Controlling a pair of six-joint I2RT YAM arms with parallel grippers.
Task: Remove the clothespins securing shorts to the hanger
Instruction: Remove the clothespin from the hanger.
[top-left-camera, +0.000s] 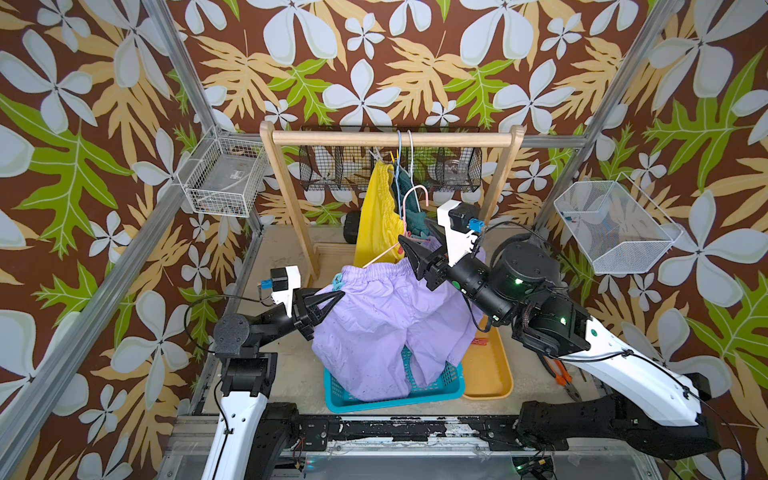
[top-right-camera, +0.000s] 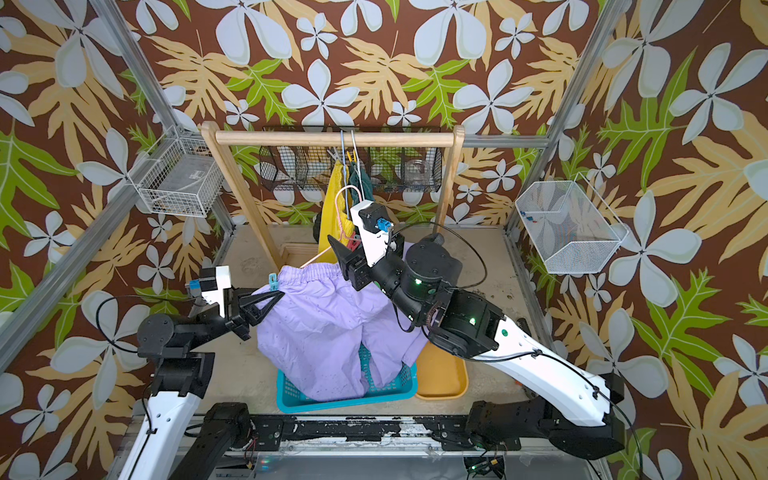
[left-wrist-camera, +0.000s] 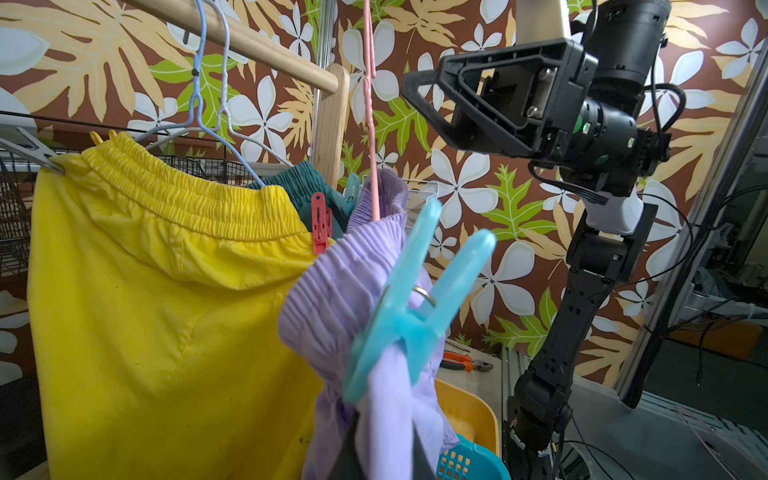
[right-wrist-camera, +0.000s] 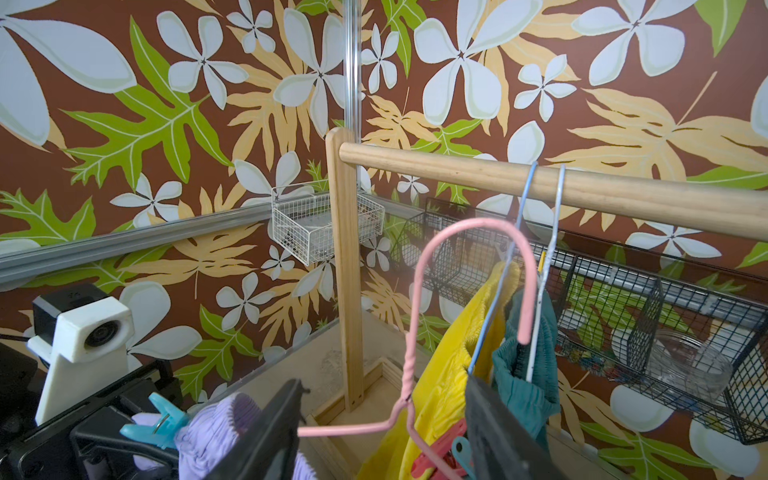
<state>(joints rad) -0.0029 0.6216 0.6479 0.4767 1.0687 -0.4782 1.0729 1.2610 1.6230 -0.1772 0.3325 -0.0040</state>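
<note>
Lilac shorts (top-left-camera: 390, 324) (top-right-camera: 328, 320) droop over the blue basket, pinned to a pink wire hanger (top-left-camera: 415, 195) (right-wrist-camera: 419, 291) whose hook is off the rail. A light blue clothespin (left-wrist-camera: 415, 299) (top-left-camera: 337, 281) clamps their waistband. Just below it, my left gripper (top-left-camera: 338, 296) (left-wrist-camera: 382, 457) is shut on the lilac fabric. My right gripper (top-left-camera: 419, 239) (right-wrist-camera: 386, 432) is open astride the hanger's twisted neck, its jaws not touching it. A red-pink clothespin (right-wrist-camera: 440, 449) sits on the yellow shorts' waistband beside a teal one. Yellow shorts (top-left-camera: 376, 220) and teal green shorts (right-wrist-camera: 528, 374) hang on the rail.
The wooden rail (top-left-camera: 390, 138) stands at the back with a black wire basket behind it. A blue basket (top-left-camera: 415, 395) and yellow tray (top-left-camera: 486, 370) lie under the lilac shorts. Orange pliers (top-left-camera: 559, 372) lie right. White wire baskets (top-left-camera: 224, 178) (top-left-camera: 615, 226) hang on both sides.
</note>
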